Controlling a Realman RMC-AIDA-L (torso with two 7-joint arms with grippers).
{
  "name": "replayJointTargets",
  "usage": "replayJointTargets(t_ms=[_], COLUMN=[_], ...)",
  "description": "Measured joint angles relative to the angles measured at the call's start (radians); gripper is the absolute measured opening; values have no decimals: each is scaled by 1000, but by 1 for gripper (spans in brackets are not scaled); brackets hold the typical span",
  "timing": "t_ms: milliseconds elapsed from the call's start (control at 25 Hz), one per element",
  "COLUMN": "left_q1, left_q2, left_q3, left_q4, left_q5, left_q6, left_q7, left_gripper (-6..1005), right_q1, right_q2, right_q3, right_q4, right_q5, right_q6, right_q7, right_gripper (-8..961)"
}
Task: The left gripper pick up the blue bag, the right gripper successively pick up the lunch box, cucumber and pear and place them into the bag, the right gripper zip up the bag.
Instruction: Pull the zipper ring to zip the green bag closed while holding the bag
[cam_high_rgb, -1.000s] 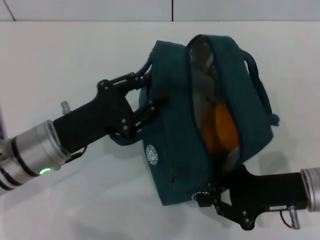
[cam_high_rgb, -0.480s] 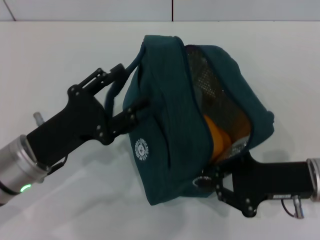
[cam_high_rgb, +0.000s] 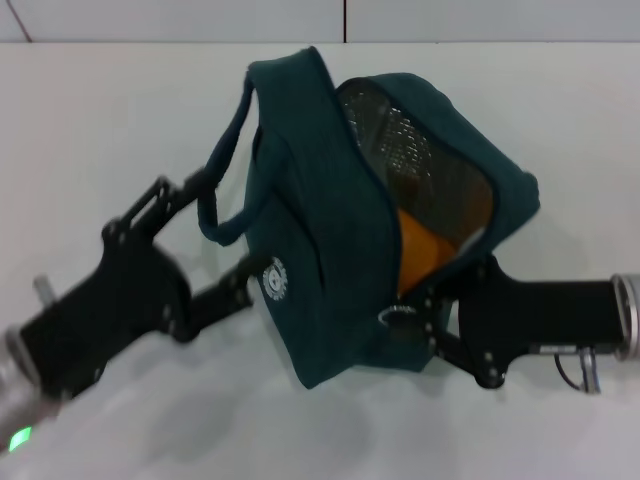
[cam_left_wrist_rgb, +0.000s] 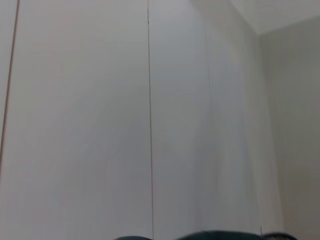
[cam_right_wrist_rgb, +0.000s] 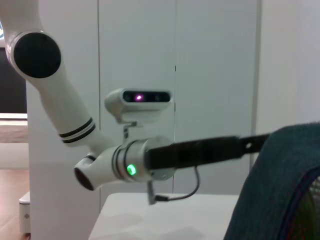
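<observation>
No legible text, number or brand is shown. A small round white logo (cam_high_rgb: 277, 281) is borne on the side of the blue bag (cam_high_rgb: 330, 260), but its lettering cannot be made out.

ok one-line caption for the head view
Left gripper and right gripper flank the open blue bag, pear inside.

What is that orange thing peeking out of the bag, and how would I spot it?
Start at the blue bag lying in the middle of the white table, between the two black grippers. Look into its open, silver-lined mouth, towards the right gripper: the pear sits there, the only bright orange-yellow thing against dark fabric and foil.
</observation>
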Motion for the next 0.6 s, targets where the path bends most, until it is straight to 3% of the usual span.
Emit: replayJointTargets(t_ms=[240, 600], left_q1=[92, 63], left_q2=[-6, -10], left_q3=[67, 131], left_q4=[-12, -91], left_q5=[33, 31], left_q6=[-8, -69], left_q7=[105, 87], left_gripper=[863, 829], right_q1=[33, 86], right_q2=[5, 11], right_q3=[55, 36], right_q4=[-7, 28], right_q5=[4, 38], right_q6=[8, 10], right_q7=[-4, -50], right_gripper=[17, 17])
